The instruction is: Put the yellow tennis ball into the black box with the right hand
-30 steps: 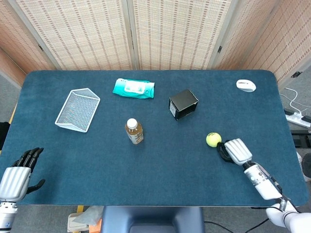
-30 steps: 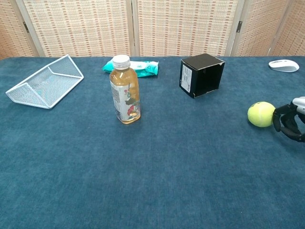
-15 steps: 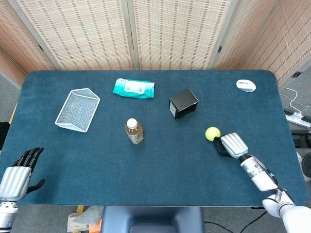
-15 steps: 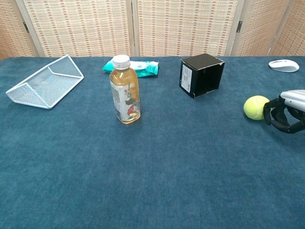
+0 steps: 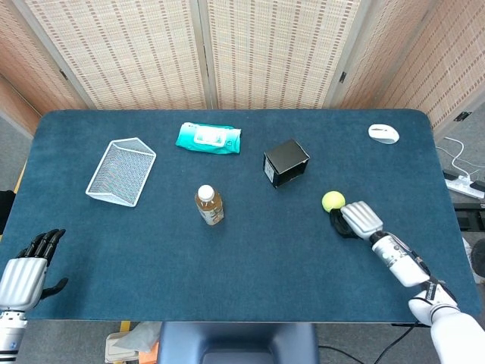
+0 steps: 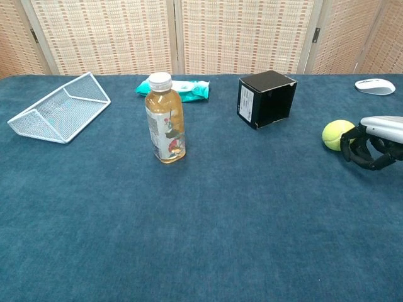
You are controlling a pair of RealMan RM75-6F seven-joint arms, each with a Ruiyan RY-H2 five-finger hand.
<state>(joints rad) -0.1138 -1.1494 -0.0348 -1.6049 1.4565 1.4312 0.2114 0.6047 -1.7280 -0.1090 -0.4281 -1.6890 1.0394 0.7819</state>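
Observation:
The yellow tennis ball (image 5: 333, 201) (image 6: 335, 134) lies on the blue table, right of centre. My right hand (image 5: 355, 220) (image 6: 371, 141) sits just in front and to the right of it. Its dark fingers (image 6: 352, 146) curve down and touch the ball's side without closing around it. The black box (image 5: 286, 161) (image 6: 266, 99) stands farther back and to the left of the ball, a short gap away. My left hand (image 5: 30, 265) hangs at the table's near left corner, fingers spread, holding nothing; only the head view shows it.
A bottle of amber drink (image 5: 208, 205) (image 6: 165, 118) stands mid-table. A white wire basket (image 5: 121, 171) (image 6: 58, 108) lies at the left, a teal wipes pack (image 5: 209, 138) (image 6: 179, 89) at the back, and a white mouse (image 5: 383, 133) (image 6: 375, 86) at the back right.
My right hand has moved forward and leftward across the table. The ball has rolled ahead of it, closer to the black box. The left hand has barely moved.

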